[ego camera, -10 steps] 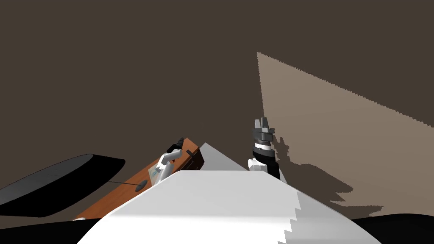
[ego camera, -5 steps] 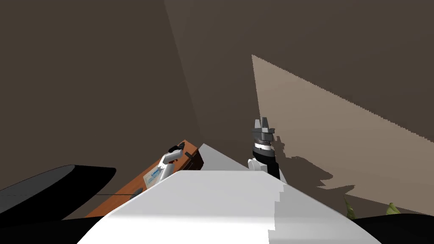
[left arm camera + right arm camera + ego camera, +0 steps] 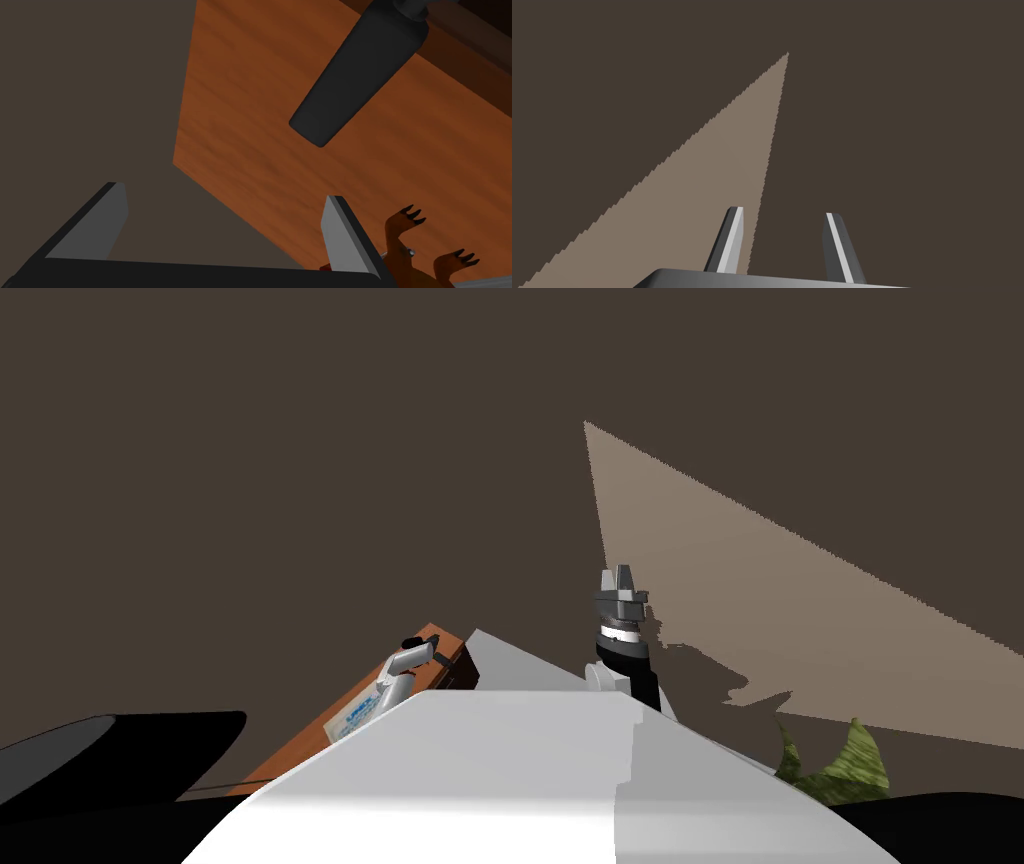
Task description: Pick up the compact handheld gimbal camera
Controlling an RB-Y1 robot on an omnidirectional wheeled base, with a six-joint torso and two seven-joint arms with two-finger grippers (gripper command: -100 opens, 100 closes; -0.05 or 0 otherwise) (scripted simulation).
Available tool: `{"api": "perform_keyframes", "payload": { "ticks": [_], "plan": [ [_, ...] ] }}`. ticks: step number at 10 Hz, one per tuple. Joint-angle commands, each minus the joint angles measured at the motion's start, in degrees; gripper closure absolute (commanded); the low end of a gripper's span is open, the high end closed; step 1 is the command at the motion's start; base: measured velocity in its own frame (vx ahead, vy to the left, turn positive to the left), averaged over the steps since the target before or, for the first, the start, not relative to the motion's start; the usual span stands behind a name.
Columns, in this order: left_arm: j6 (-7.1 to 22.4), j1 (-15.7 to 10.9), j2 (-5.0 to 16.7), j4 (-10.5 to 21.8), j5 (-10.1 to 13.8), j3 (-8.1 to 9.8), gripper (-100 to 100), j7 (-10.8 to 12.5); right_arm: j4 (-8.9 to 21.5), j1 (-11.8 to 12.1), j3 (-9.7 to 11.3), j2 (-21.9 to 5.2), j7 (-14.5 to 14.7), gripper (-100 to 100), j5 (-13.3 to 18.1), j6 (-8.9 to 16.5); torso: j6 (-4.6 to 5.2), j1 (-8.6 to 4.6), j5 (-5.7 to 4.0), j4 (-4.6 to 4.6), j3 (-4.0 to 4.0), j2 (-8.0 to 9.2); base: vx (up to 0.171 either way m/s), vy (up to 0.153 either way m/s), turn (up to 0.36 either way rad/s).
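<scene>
A dark grey, slim, rounded handle with a bulkier head at its far end, likely the gimbal camera (image 3: 357,70), lies on an orange-brown wooden tabletop (image 3: 260,125). My left gripper (image 3: 225,192) hangs open over the table's edge. Nothing is between its fingers, and the dark handle is well beyond them, off toward one finger's side. In the head view the left gripper (image 3: 411,643) sits over the far end of the wooden table (image 3: 300,743). My right gripper (image 3: 784,214) is open and empty, held up in front of my chest (image 3: 620,588).
An orange figure with black claws (image 3: 415,240) stands on the wood near one left finger. A white card with blue print (image 3: 355,716) lies on the table. A green plant (image 3: 840,763) shows low on the right. A black area (image 3: 100,758) lies at the lower left.
The whole head view has swung: the table and black area slid left and down, and the plant came into sight on the right. My right arm keeps its pose against my chest, while the left arm shifts slightly and its gripper turns.
</scene>
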Motion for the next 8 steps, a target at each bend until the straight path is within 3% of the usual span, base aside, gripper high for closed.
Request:
{"api": "perform_keyframes", "payload": {
  "ticks": [1, 8],
  "plan": [
    [2.33, -0.64, -0.03, 1.54, -0.10, 0.11, -100, -0.58, 0.00, 0.00, 0.00, 0.00, 0.00, 0, 0.00, 0.00, 0.00, 0.00, 0.00, 0.00, 0.00, 0.00, 0.000, 0.060, -0.097],
    [12.59, -2.74, -0.04, 9.36, 0.82, 0.47, -100, -4.85, 0.00, 0.01, 0.00, 0.00, 0.00, 0, 0.00, 0.00, 0.00, 0.07, 0.01, -0.02, -0.06, -0.10, 0.013, 0.067, -0.135]
  ]
}}
